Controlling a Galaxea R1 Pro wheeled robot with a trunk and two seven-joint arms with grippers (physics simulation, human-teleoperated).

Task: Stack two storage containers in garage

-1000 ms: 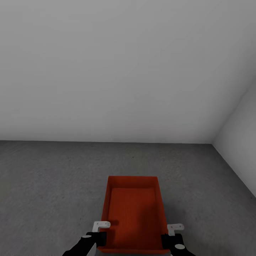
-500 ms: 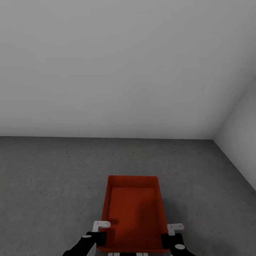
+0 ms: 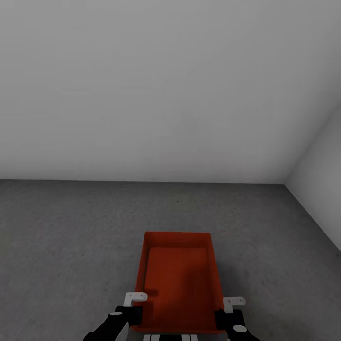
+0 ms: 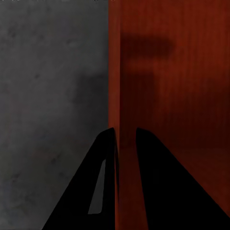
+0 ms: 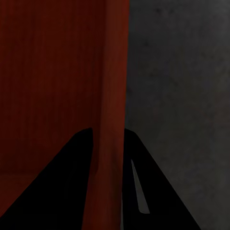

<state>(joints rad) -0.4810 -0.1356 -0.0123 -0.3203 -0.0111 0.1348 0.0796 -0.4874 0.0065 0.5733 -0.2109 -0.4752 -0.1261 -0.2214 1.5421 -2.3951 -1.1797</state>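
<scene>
Left pincer [image 4: 125,139]: clamped the storage container's [image 3: 177,284] side wall.
Right pincer [image 5: 108,139]: gripped the opposite wall (above the floor [image 3: 71,237]).

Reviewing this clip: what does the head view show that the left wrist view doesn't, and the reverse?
Head view: the whole container from above, with both grippers, left gripper and right gripper, at its two long walls, plus the white walls meeting in a corner and a wide stretch of floor.
Left wrist view: the close grip, one finger outside the thin wall and the other inside, pinching it.
Shared: the orange-red container, the left gripper and the dark grey concrete floor.
</scene>
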